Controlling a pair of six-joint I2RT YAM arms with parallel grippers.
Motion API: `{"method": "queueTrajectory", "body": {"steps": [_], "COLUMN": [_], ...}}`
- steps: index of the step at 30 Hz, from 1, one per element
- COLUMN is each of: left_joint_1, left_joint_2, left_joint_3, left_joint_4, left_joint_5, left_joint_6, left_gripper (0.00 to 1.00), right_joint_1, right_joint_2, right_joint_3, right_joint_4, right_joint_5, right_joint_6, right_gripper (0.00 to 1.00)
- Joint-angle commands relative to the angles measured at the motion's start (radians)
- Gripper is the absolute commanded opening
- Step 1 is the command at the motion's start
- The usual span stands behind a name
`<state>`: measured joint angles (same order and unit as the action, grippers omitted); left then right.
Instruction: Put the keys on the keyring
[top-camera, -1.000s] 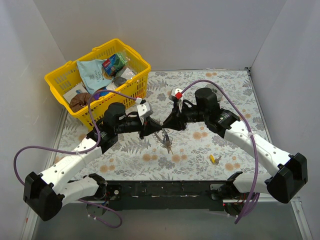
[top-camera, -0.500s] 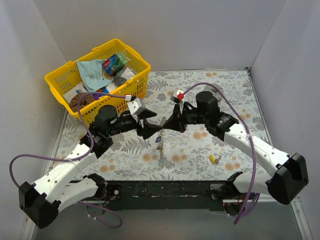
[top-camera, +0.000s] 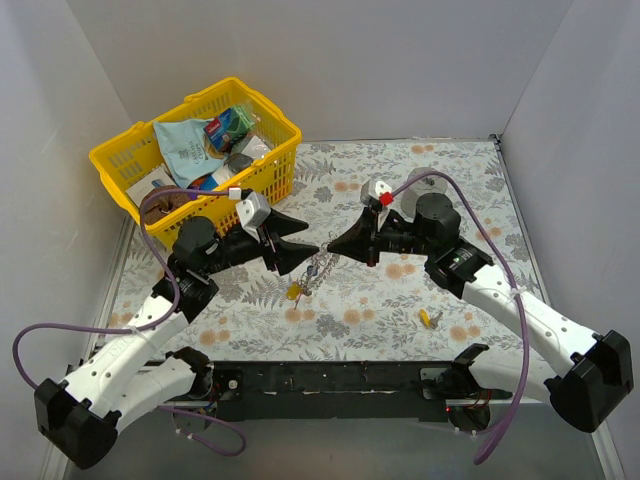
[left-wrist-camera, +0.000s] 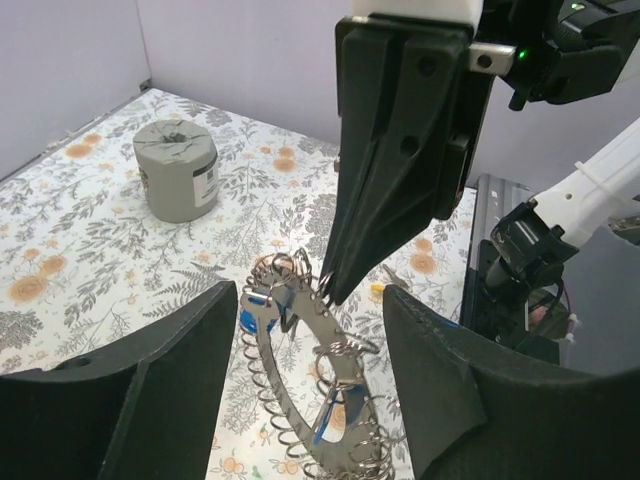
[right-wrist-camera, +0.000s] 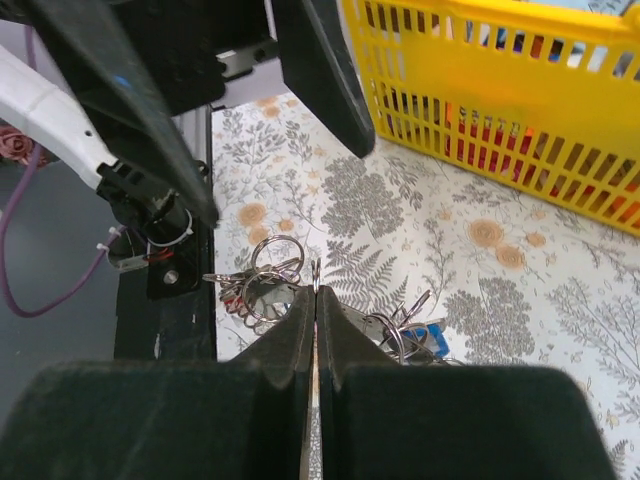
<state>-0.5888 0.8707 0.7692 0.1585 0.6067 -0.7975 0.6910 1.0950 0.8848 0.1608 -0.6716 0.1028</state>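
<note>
White walls close in 3 sides of the flowered table (top-camera: 400, 300) and the yellow basket (top-camera: 200, 150) fills its far left corner, while over mid-table the right gripper (top-camera: 328, 246) pinches tight on the keyring (top-camera: 318, 268), its keys (left-wrist-camera: 255, 312) dangling between the wide-spread fingers of the left gripper (top-camera: 310, 240), and 1 yellow key (top-camera: 425, 318) lies apart near the front edge.

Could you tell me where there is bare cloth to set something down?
Free: the far edge between yellow basket and grey roll. Crowded: the centre, where left end effector and right end effector meet at the keyring.
</note>
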Motion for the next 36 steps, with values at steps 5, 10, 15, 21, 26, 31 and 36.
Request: {"method": "queueTrajectory", "body": {"steps": [5,10,15,21,26,31,36], "left_joint_1": [0.092,0.107,0.107,0.107,0.107,0.106,0.106], "left_joint_2": [0.010,0.040,0.057,0.056,0.103,0.128,0.136], "left_joint_3": [-0.030,-0.018,-0.019,-0.036,-0.005,0.010,-0.001], "left_joint_4": [0.128,0.139,0.168,0.199,0.194,0.219,0.289], "left_joint_5": [0.218,0.318,0.413,0.459,0.502,0.521,0.524], "left_joint_6": [-0.108,-0.101,-0.100,-0.098,-0.111,-0.137,-0.186], "left_gripper": [0.50,0.26,0.33,0.33,0.27,0.25,0.24], "right_joint_1": [-0.021,-0.033,-0.050,-0.065,-0.068,-0.071,-0.071], "right_joint_2": [-0.040,-0.037,-0.023,-0.004,0.016,0.023,0.031], "right_joint_3": [-0.017,-0.026,-0.038,-0.052,-0.055,-0.056,-0.070], "right_joint_4": [0.170,0.238,0.318,0.430,0.502,0.542,0.609], "right_joint_5": [-0.198,-0.259,-0.312,-0.361,-0.387,-0.395,-0.376], "right_joint_6": [-0.009,0.029,0.096,0.179,0.227,0.261,0.307], "right_gripper": [0.01,0.01,0.01,0.01,0.01,0.01,0.01]}}
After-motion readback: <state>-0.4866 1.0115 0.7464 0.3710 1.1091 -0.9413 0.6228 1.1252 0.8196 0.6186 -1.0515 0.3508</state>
